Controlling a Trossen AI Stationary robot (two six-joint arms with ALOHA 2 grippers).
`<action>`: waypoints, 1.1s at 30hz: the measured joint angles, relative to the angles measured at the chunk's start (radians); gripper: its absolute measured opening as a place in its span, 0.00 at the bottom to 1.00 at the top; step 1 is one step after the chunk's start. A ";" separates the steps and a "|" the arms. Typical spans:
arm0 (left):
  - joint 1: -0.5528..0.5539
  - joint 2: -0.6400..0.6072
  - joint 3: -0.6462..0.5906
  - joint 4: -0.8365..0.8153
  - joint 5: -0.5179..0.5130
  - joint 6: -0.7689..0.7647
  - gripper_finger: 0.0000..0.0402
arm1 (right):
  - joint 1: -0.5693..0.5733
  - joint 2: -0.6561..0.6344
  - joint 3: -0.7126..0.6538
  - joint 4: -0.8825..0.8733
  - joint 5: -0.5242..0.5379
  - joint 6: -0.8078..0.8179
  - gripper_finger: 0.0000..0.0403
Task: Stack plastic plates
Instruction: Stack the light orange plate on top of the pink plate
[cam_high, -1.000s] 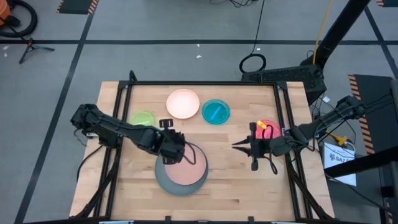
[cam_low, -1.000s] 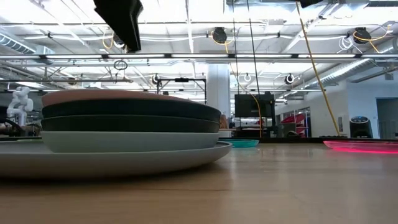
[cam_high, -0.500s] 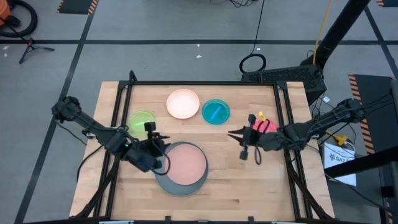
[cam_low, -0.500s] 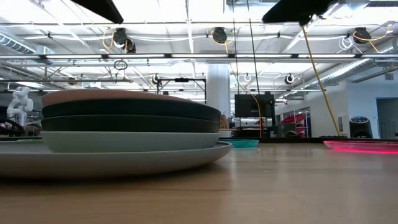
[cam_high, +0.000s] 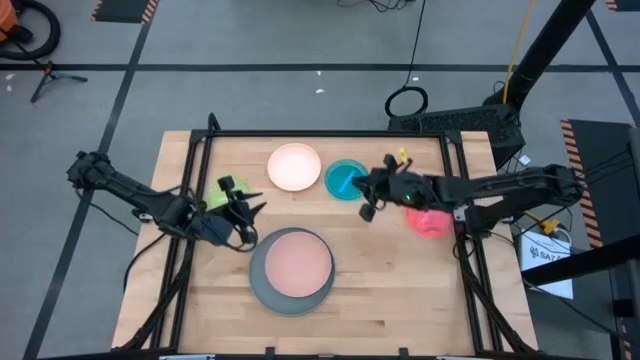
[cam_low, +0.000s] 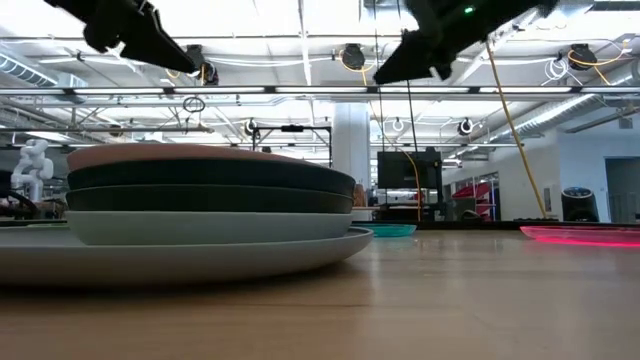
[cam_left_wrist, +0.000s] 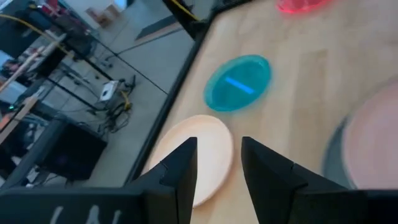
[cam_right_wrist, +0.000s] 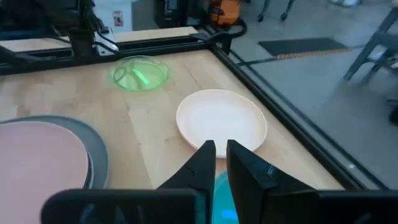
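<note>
A stack of plates (cam_high: 291, 270) stands near the table's front middle: a large grey plate at the bottom, light blue, dark teal and black above it, a salmon pink one on top (cam_low: 200, 155). A cream plate (cam_high: 294, 166), a cyan dish (cam_high: 346, 179), a lime green dish (cam_high: 226, 190) and a pink-red dish (cam_high: 428, 220) lie singly on the wood. My left gripper (cam_high: 247, 207) is open and empty, above the table beside the green dish. My right gripper (cam_high: 364, 197) hovers at the cyan dish's right edge, empty, its fingers a narrow gap apart (cam_right_wrist: 221, 155).
A black frame (cam_high: 320, 134) runs along the table's edges. In the low view both arms show high above the table, the left arm (cam_low: 130, 30) and the right arm (cam_low: 440, 40). Bare wood lies at the front right of the stack.
My left gripper has drawn back from over the stack toward the table's left and far side, ending beside the green dish. My right gripper has moved from the table's right edge toward the far left, up to the cyan dish. The plates have stayed in place.
</note>
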 joint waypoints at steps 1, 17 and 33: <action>0.013 -0.018 -0.008 0.007 -0.001 0.015 0.33 | -0.028 0.015 0.014 -0.003 -0.033 -0.007 0.08; 0.142 -0.094 -0.030 -0.229 -0.002 -0.057 0.33 | -0.203 0.415 0.423 -0.489 -0.243 0.294 0.09; 0.177 -0.093 -0.030 -0.235 -0.005 0.029 0.33 | -0.196 0.676 0.467 -0.504 -0.295 0.276 0.31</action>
